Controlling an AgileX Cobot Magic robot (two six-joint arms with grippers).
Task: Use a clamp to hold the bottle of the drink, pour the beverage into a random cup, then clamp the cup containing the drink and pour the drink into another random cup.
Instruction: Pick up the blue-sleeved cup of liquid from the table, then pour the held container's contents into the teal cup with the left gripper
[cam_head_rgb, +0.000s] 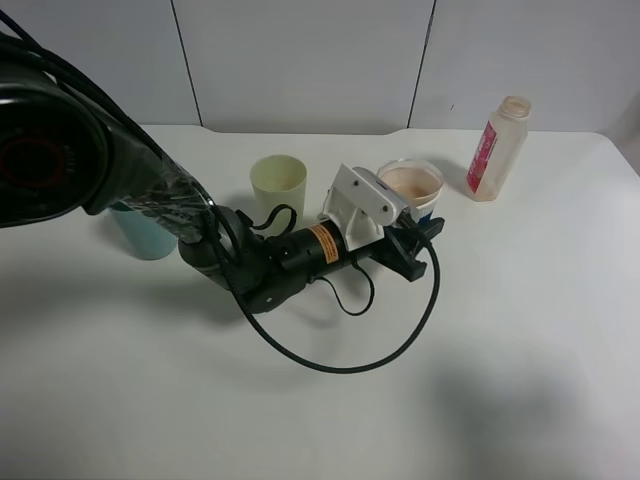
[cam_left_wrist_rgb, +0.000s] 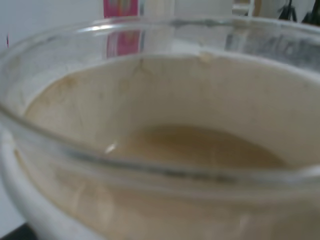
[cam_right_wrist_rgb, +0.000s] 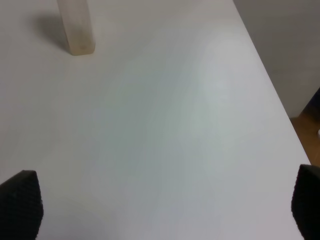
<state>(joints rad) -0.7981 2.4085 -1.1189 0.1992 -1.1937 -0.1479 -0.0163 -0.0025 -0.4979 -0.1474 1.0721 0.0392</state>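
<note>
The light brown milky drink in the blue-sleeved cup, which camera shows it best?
Left wrist view: the light brown milky drink fills the frame, its level clear inside the clear-rimmed cup. Exterior high shows only its small pinkish surface from above. Right wrist shows none of it.

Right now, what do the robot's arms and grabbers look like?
The left arm is shiny black and rounded, with a thin black cable looping beside it. It has an orange label on its wrist and a white bracket by the black left gripper. The right gripper shows only two black, bumpy fingertips.
</note>
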